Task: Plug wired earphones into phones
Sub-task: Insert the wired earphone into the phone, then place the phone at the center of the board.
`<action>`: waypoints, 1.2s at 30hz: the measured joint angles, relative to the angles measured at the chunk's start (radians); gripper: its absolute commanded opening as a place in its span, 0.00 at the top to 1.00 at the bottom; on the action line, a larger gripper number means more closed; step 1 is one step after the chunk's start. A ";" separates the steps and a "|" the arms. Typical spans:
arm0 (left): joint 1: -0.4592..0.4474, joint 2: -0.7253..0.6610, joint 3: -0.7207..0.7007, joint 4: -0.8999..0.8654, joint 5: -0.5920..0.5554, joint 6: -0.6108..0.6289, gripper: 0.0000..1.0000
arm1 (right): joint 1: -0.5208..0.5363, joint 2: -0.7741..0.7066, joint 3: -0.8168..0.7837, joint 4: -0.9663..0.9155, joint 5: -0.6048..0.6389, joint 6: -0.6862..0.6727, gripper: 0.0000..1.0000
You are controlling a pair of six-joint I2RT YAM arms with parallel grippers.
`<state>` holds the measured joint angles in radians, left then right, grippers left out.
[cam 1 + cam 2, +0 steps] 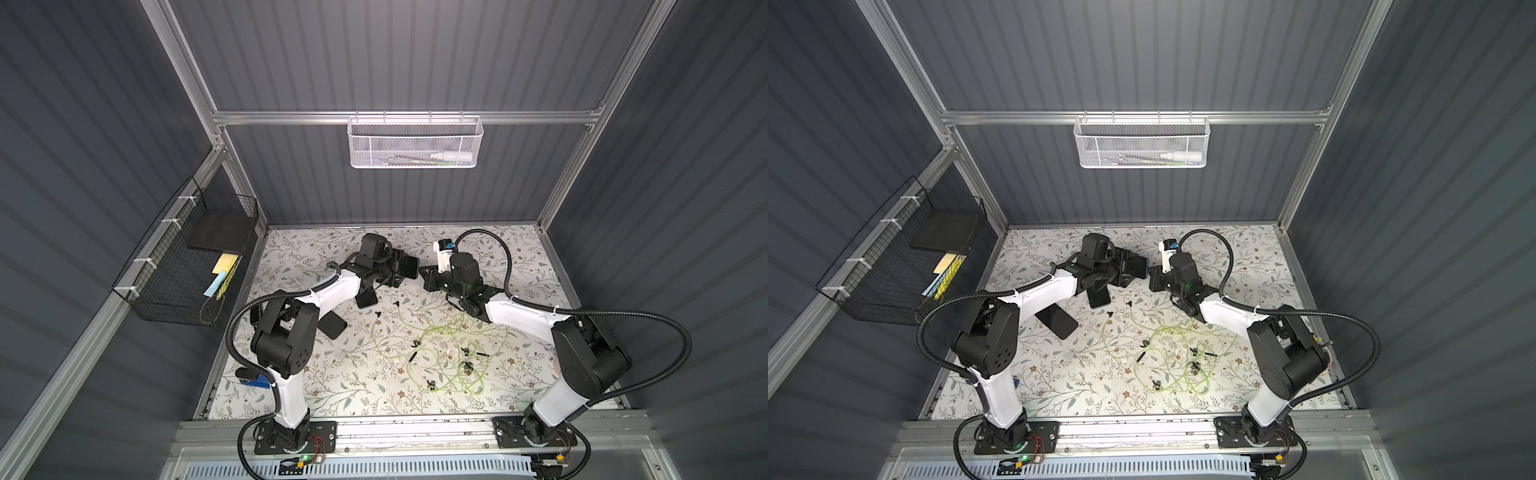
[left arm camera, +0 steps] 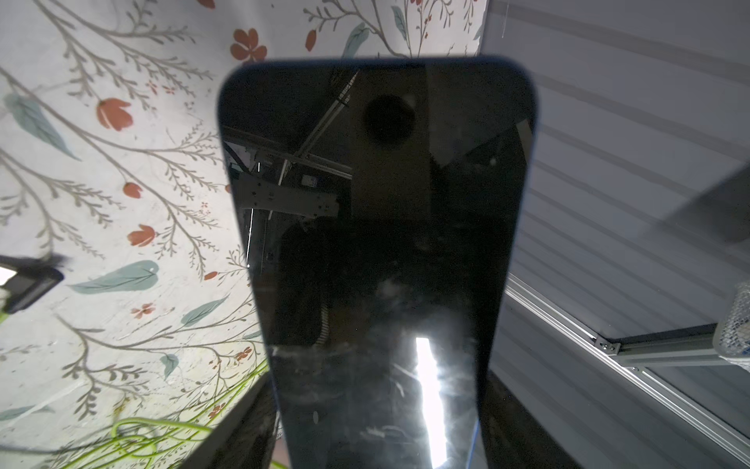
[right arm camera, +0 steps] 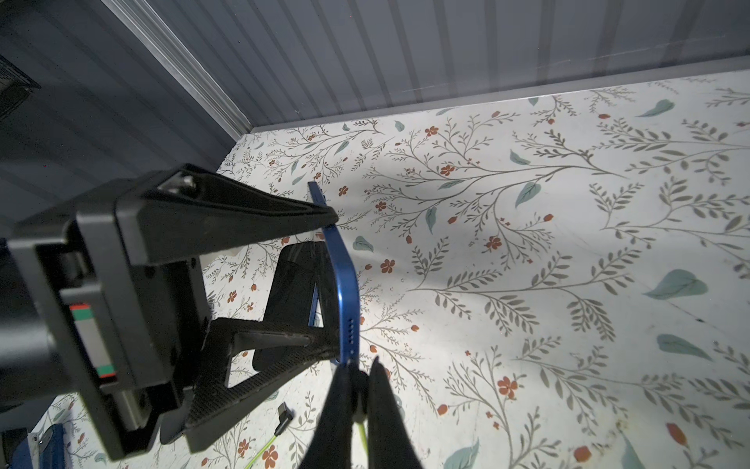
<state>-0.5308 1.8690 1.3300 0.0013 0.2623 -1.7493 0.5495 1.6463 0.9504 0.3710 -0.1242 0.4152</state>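
the phone (image 2: 377, 243) you are working on sits in your left gripper (image 3: 335, 286), which stands wide and clamps it across its width, one finger on each long blue edge. the dark glossy screen faces the left wrist camera and fills most of that view. the phone looks lifted off the surface (image 1: 332, 386), toward the back and between the two arms.

your right gripper (image 3: 360, 377) is all but closed, pinching a small black plug (image 3: 357, 392) with a yellow-green cord (image 3: 362, 436) trailing from it. the plug meets the phone's short bottom edge, just beside the row of small holes. you cannot tell from here whether it is seated in the port or only touching it.

the two other phones (image 1: 368, 300) (image 1: 332, 326) lie flat on the surface, partly under your left arm. the rest of the earphones (image 1: 440, 353) lie in a loose tangle on the surface in front of the right arm, with black earbuds and plugs scattered through the loops.
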 measured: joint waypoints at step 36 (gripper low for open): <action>0.001 0.708 1.071 -0.966 -0.216 0.882 0.93 | -0.205 -0.076 -0.060 -0.406 -0.103 -0.060 0.45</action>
<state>-0.5297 2.5774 2.4008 -0.9642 0.0467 -0.8669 0.3447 1.5700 0.8909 -0.0345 -0.2268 0.3553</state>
